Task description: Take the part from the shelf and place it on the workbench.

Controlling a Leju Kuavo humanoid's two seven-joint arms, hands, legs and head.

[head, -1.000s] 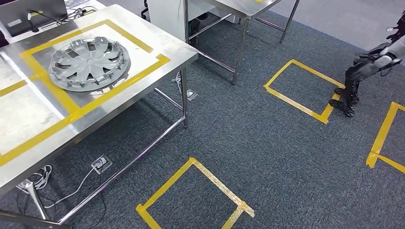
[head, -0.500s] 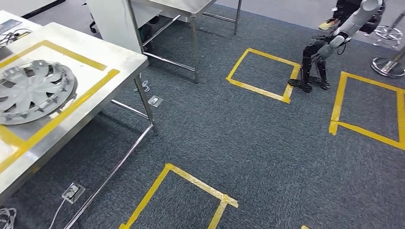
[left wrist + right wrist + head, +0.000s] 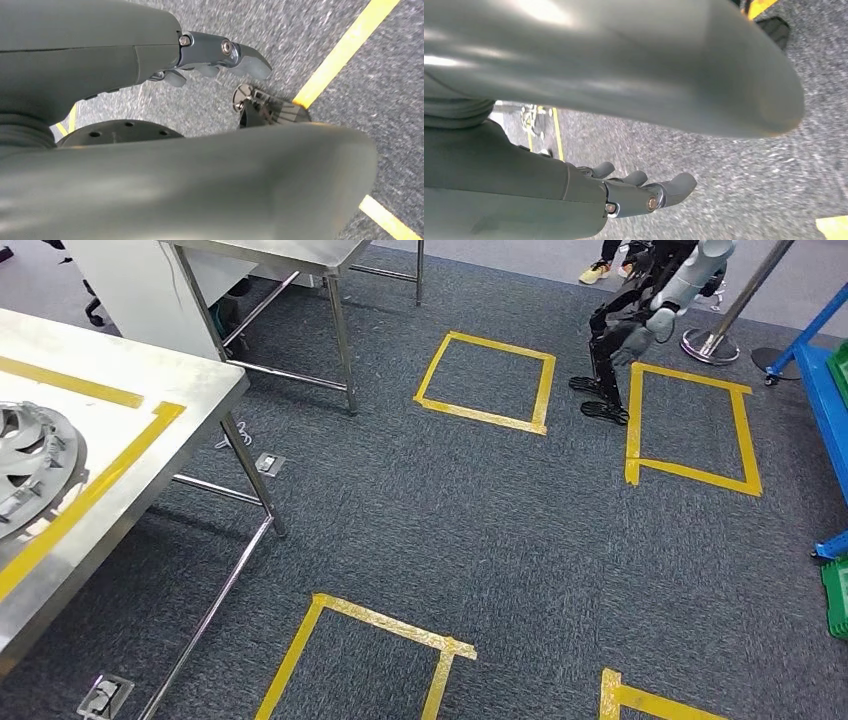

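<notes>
A grey wheel cover (image 3: 25,475) lies on the steel workbench (image 3: 150,455), inside yellow tape lines, cut off by the head view's left border. A blue shelf frame (image 3: 825,390) stands at the far right with a green bin (image 3: 836,595) low beside it; no part on it can be made out. My left hand (image 3: 125,60) hangs over the grey carpet, its fingers (image 3: 220,55) spread away from the thumb and holding nothing. My right hand (image 3: 574,190) hangs the same way, with its fingers (image 3: 664,192) apart and nothing in them.
Another humanoid robot (image 3: 640,325) stands at the back near a yellow floor square (image 3: 690,420). A second steel table (image 3: 290,255) is behind the workbench. A post base (image 3: 712,345) sits at the back right. Yellow tape squares (image 3: 485,375) mark the carpet.
The camera has swung to the right: the workbench and wheel cover have slid to the left border, and the blue shelf has come in at the right.
</notes>
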